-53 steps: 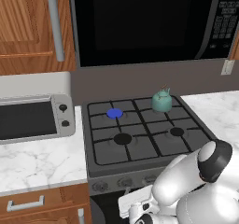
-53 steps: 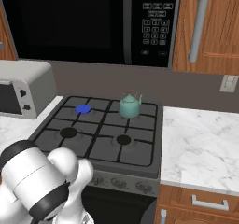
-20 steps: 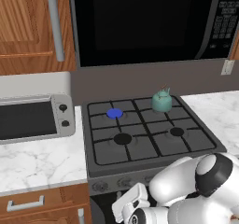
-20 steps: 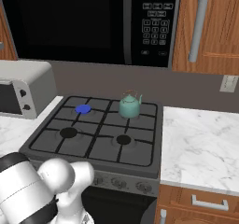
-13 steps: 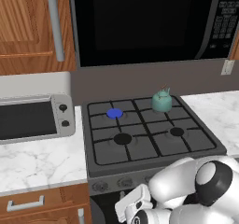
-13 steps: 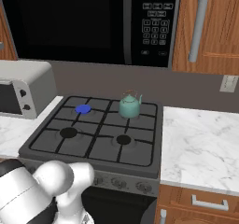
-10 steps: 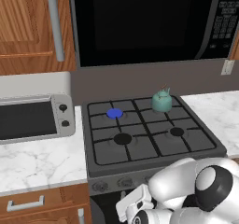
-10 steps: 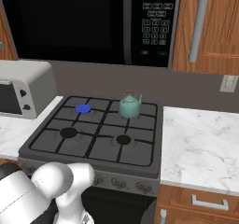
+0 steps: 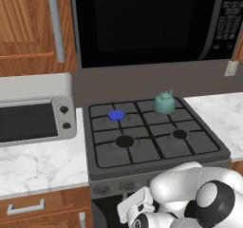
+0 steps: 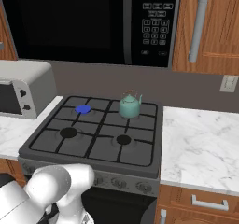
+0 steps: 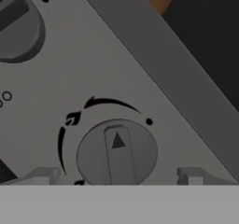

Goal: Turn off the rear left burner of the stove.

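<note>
Stove (image 9: 156, 141) knob (image 11: 116, 153) sits between my spread claw (image 11: 116, 176) tips. It looks rigid; I'd pinch its raised ridge and twist.

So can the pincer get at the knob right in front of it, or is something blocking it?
Probably yes. In the hand view the knob sits close, between the fingertips, nothing between. The rear left burner shows blue.
</note>
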